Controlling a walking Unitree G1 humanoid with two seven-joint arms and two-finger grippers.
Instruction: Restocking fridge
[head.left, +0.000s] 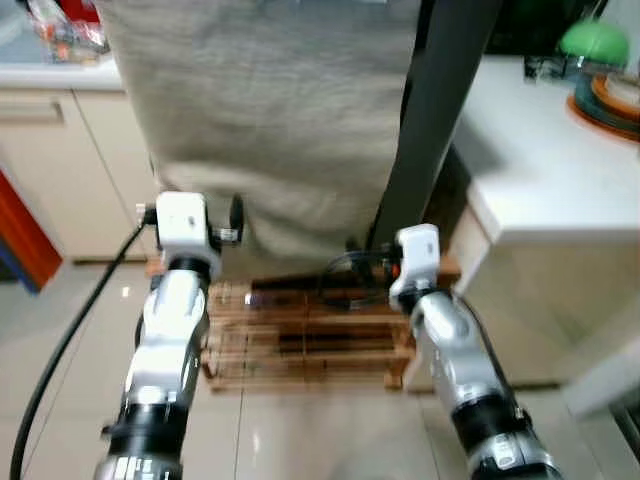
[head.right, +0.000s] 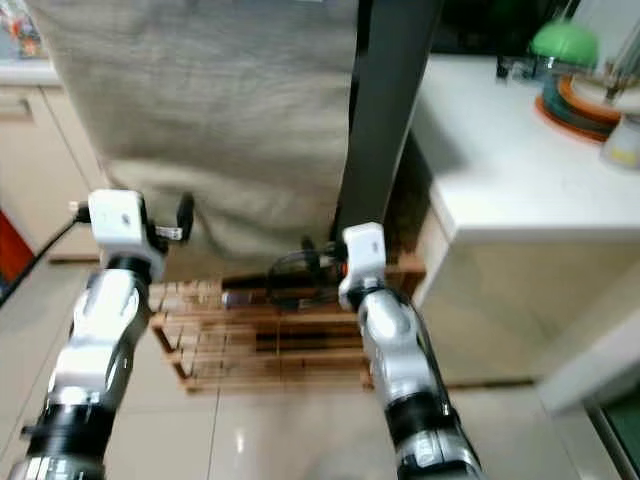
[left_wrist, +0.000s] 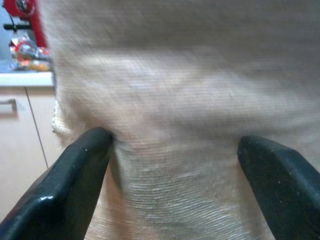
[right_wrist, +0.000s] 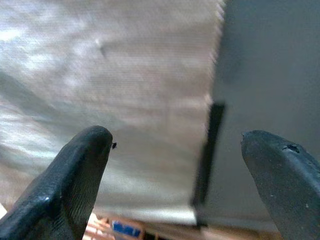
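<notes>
We are holding our left gripper (left_wrist: 175, 150) with fingers spread wide, facing the beige cloth (head.left: 270, 110) draped straight ahead. To its right, our right gripper (right_wrist: 175, 150), jaws equally apart, is pointing at the cloth's edge beside the dark upright panel (head.left: 435, 110), probably the fridge; the right arm is sitting nearer it.
</notes>
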